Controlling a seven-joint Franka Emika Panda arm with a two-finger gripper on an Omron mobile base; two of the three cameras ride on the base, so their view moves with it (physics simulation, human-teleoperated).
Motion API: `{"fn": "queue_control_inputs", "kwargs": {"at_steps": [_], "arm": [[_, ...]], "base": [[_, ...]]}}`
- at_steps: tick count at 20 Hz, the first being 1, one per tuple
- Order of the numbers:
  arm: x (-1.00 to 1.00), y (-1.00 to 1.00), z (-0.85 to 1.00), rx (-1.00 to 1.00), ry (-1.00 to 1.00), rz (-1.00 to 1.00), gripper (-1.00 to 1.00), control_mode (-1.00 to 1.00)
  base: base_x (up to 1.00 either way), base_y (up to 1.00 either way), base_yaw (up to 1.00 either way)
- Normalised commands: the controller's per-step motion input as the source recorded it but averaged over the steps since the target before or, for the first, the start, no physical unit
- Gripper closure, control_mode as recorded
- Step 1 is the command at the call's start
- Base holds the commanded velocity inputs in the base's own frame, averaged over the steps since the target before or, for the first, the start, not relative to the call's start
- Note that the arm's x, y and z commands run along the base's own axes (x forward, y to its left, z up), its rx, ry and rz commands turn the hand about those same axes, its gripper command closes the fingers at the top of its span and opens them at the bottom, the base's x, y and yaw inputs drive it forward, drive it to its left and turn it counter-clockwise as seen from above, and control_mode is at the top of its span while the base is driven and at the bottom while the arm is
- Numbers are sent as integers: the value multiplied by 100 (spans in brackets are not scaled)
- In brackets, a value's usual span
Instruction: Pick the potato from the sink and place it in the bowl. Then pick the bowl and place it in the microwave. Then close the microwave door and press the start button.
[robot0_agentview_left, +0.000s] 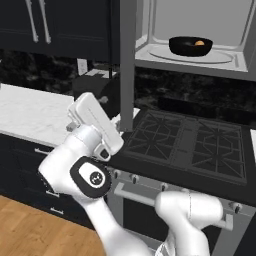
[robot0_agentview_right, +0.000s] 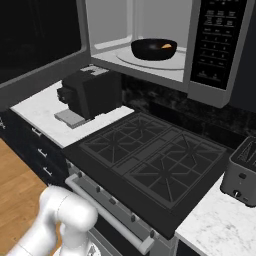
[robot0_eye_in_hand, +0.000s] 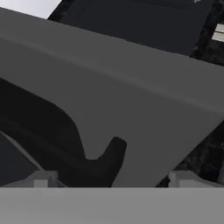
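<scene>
Left base view showing bowl (robot0_agentview_left: 190, 46) sitting on microwave (robot0_agentview_left: 240, 62) turntable, potato (robot0_agentview_left: 199, 43) resting inside. Microwave door (robot0_agentview_left: 127, 65) hanging open, edge-on. Gripper (robot0_eye_in_hand: 111, 177) nosing against door's grey frame, jaws spread wide, holding nothing. Door looking stiff, hinged, smooth; pushing flat on outer frame seeming best.

The bowl (robot0_agentview_right: 153, 49) sits on the microwave (robot0_agentview_right: 215, 45) turntable (robot0_agentview_right: 175, 62).

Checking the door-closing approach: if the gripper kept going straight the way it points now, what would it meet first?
Most likely the microwave door: its grey frame lies right ahead of the open gripper, though exact depth is unclear.
</scene>
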Motion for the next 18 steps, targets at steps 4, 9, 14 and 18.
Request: {"fn": "queue_control_inputs", "kwargs": {"at_steps": [4, 9, 14, 18], "arm": [[0, -100, 38, 19, -2, 0, -100, -100], [0, -100, 36, 19, -1, 0, -100, -100], [0, -99, 39, 18, 0, 1, -100, -100], [4, -93, 37, 17, 0, 1, -100, -100]], "base": [[0, 0, 0], [0, 0, 0], [0, 0, 0], [0, 0, 0]]}}
